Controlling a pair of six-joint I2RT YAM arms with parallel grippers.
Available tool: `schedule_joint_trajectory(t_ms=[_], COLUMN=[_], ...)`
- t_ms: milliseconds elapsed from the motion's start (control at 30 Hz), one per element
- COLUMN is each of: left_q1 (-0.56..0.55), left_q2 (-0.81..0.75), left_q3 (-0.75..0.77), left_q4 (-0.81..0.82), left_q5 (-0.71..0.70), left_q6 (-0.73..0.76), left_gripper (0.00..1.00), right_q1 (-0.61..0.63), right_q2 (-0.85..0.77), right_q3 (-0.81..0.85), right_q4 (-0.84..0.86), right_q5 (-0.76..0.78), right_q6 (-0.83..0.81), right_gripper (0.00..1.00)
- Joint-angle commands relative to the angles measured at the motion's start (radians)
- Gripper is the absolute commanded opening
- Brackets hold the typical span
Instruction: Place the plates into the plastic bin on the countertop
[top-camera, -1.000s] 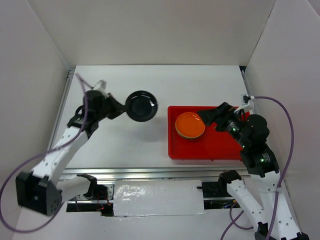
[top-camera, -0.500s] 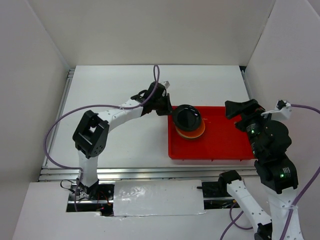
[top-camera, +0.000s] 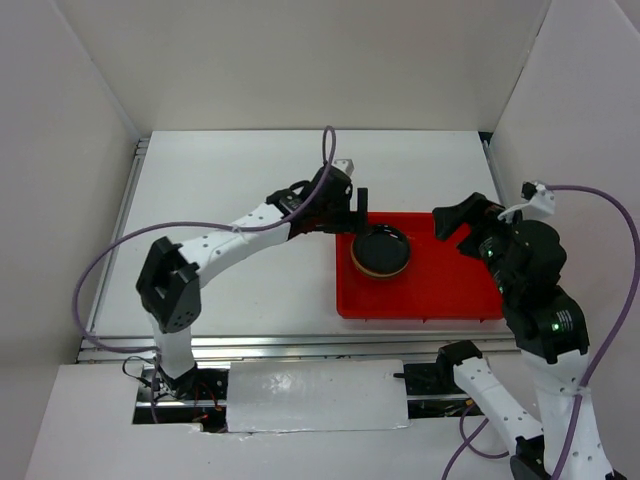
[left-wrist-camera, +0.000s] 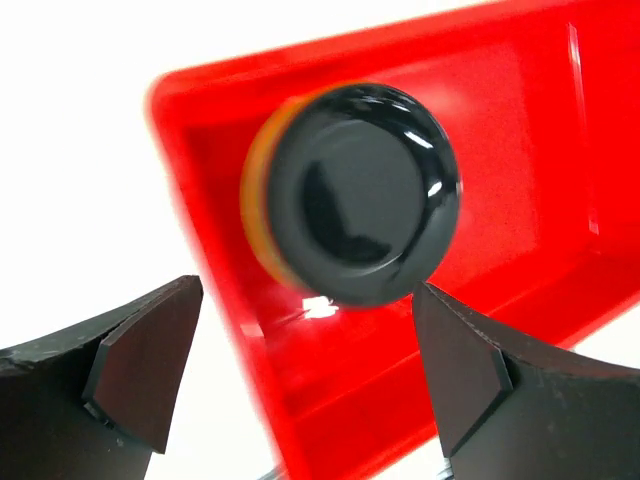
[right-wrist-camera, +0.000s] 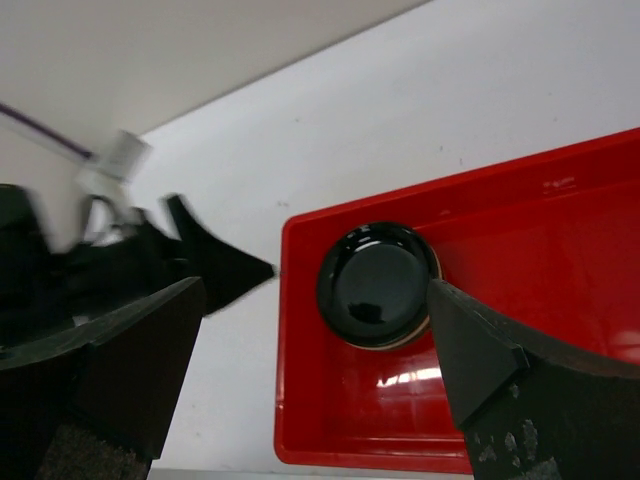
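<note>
White table (top-camera: 230, 180) w/ white walls round it. The L arm (top-camera: 215, 240) reaches from the near left over to the middle. The L gripper (top-camera: 358, 210) is at the far left corner of the red bin (top-camera: 440, 290), just left of the plates. Its fingers are wide apart & hold nothing. In the L wrist view there is a gap btw the L finger and the plates.

The black plate (top-camera: 380, 248) sits right side up on top of the orange plate (top-camera: 378, 274). Both are in the left part of the bin, near its far wall. Only a thin orange edge shows from under the black one. The black plate is shiny & has light spots on it.

The R gripper (top-camera: 452, 225) hangs over the right part of the bin & points left at the plates. Its fingers are wide apart too, w/ nothing btw them. It is not touching the plates. In the R wrist view the L gripper shows just left of the bin.
</note>
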Motion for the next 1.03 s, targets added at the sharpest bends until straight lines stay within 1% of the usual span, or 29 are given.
schedule_joint_trajectory(t_ms=[0,33,67,100,133,167,200,233,267,333,433,500,533,600,633,800,900,1000], left_q1=[0.022,0.035,0.053,0.106,0.139,0.2,0.232,0.254,0.28,0.324,0.448,0.486,0.513,0.536,0.555,0.579,0.581,0.582], left_q2=[-0.174,-0.19,-0.21,-0.254,-0.285,-0.352,-0.394,-0.432,-0.505,-0.575,-0.76,-0.84,-0.916,-0.978,-1.033,-1.138,-1.172,-1.179], left_q3=[0.083,0.084,0.077,0.049,0.022,-0.043,-0.083,-0.114,-0.149,-0.174,-0.24,-0.257,-0.269,-0.269,-0.265,-0.256,-0.262,-0.272], left_q4=[-0.241,-0.295,-0.35,-0.441,-0.469,-0.489,-0.504,-0.506,-0.518,-0.555,-0.576,-0.61,-0.621,-0.665,-0.682,-0.741,-0.742,-0.759], left_q5=[-0.303,-0.42,-0.47,-0.512,-0.57,-0.593,-0.61,-0.656,-0.668,-0.653,-0.609,-0.619,-0.639,-0.653,-0.658,-0.6,-0.557,-0.564], left_q6=[0.071,0.072,0.067,0.055,0.05,0.044,0.045,0.045,0.029,0.027,0.061,0.075,0.093,0.107,0.108,0.093,0.098,0.088], left_gripper=[0.99,0.99,0.99,0.99,0.99,0.99,0.99,0.99,0.99,0.99,0.99,0.99,0.99,0.99,0.99,0.99,0.99,0.99], right_q1=[0.033,0.053,0.071,0.108,0.128,0.142,0.165,0.177,0.191,0.223,0.231,0.251,0.257,0.258,0.263,0.268,0.268,0.272], right_q2=[0.033,0.03,0.029,0.032,0.04,0.044,0.047,0.04,0.034,0.003,-0.02,-0.054,-0.071,-0.1,-0.109,-0.174,-0.187,-0.187], right_q3=[0.058,0.067,0.076,0.104,0.122,0.162,0.179,0.193,0.208,0.22,0.266,0.276,0.279,0.303,0.306,0.312,0.3,0.299], right_q4=[-0.064,-0.073,-0.082,-0.111,-0.13,-0.174,-0.194,-0.21,-0.233,-0.254,-0.346,-0.371,-0.378,-0.401,-0.414,-0.432,-0.428,-0.42], right_q5=[0.032,0.047,0.069,0.105,0.121,0.139,0.174,0.19,0.208,0.256,0.302,0.325,0.311,0.316,0.331,0.31,0.307,0.316], right_q6=[-0.085,-0.097,-0.104,-0.111,-0.12,-0.122,-0.125,-0.127,-0.13,-0.133,-0.136,-0.128,-0.13,-0.125,-0.122,-0.116,-0.114,-0.11], right_gripper=[1.0,1.0,1.0,1.0,1.0,1.0,1.0,1.0,1.0,1.0,1.0,1.0,1.0,1.0,1.0,1.0,1.0,1.0])
